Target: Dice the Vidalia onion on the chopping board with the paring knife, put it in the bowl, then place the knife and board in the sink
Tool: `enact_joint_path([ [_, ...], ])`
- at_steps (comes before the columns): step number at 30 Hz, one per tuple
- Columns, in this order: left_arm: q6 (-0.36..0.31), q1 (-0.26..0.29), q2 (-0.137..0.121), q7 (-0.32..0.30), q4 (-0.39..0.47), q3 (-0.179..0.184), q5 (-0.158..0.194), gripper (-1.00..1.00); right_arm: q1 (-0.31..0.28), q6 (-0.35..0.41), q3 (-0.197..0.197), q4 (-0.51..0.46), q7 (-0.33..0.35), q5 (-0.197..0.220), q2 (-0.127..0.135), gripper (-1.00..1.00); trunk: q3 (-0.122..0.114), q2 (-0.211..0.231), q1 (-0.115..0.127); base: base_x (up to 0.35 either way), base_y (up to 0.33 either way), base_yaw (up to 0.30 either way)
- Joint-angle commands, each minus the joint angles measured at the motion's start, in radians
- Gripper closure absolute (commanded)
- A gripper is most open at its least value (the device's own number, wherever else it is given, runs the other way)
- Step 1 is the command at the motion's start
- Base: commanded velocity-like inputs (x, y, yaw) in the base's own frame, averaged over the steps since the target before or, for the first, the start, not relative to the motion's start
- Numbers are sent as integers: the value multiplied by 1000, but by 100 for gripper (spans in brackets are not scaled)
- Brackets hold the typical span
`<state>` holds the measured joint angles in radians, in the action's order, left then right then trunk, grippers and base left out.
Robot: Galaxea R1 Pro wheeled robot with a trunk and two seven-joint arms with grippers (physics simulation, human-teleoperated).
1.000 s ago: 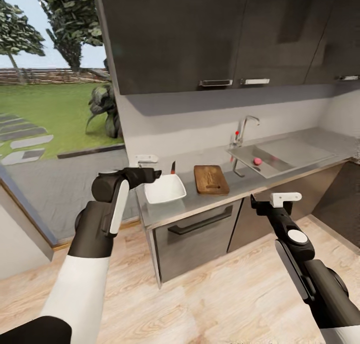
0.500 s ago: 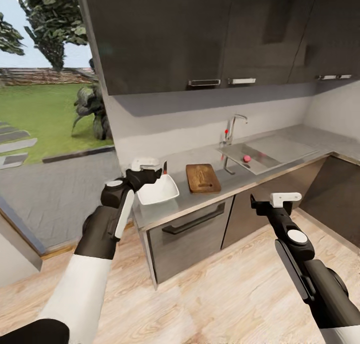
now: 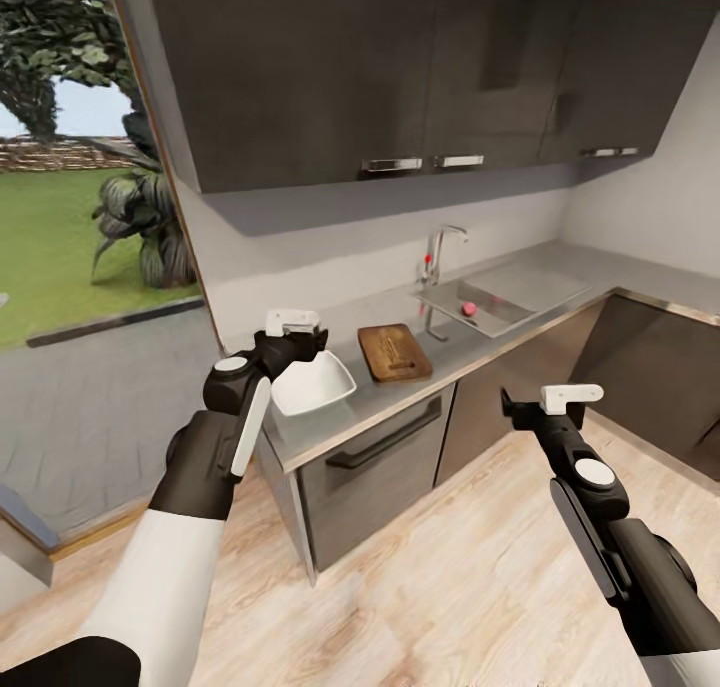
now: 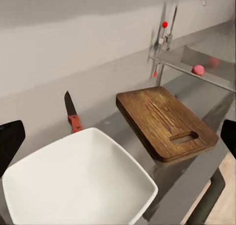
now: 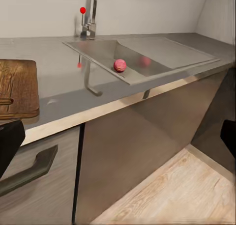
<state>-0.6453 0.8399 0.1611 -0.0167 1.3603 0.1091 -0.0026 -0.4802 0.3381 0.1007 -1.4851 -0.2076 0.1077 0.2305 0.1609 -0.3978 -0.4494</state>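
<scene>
The Vidalia onion [image 3: 468,309], a small pinkish ball, lies in the steel sink [image 3: 520,289] by the faucet with the red knob [image 3: 437,252]. It also shows as the onion [image 5: 120,65] in the right wrist view. The dark wooden chopping board [image 3: 394,352] lies on the grey countertop [image 3: 445,352], with the white bowl [image 3: 312,384] beside it. The paring knife [image 4: 73,114] lies behind the bowl [image 4: 78,185], near the wall. My left gripper [image 3: 297,329] hovers open above the bowl's left edge. My right gripper [image 3: 555,399] is open and empty, in front of the cabinets, short of the counter.
Dark wall cabinets [image 3: 400,67] hang over the counter, and dark cabinet fronts with a bar handle [image 3: 385,437] stand below it. The counter turns a corner at the right [image 3: 660,297]. A glass wall to the garden is at the left. Wooden floor lies in front.
The whole view has swung right, so the counter and sink sit further left in the picture. My left gripper rose and now hovers over the bowl. Both grippers stay open.
</scene>
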Motion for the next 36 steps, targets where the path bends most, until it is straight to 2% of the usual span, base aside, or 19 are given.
enact_joint_path([
  [1,-6,1,0,-2,2,0,-1,-100,-1,4,4,-1,-10,10,1,-100,2,-2,-1,0,319,-280],
  [11,-10,1,0,-2,1,0,-1,-100,-1,4,4,-1,-10,11,1,-100,2,-2,-1,0,320,-280],
  [18,-12,1,-5,-37,-6,-2,-1,-100,-1,4,4,-1,-9,11,1,-100,2,-2,-1,0,321,-279],
  [36,-11,0,-5,-40,-4,0,-1,-100,-1,4,4,-1,-7,11,1,-100,2,-2,-1,0,294,-279],
])
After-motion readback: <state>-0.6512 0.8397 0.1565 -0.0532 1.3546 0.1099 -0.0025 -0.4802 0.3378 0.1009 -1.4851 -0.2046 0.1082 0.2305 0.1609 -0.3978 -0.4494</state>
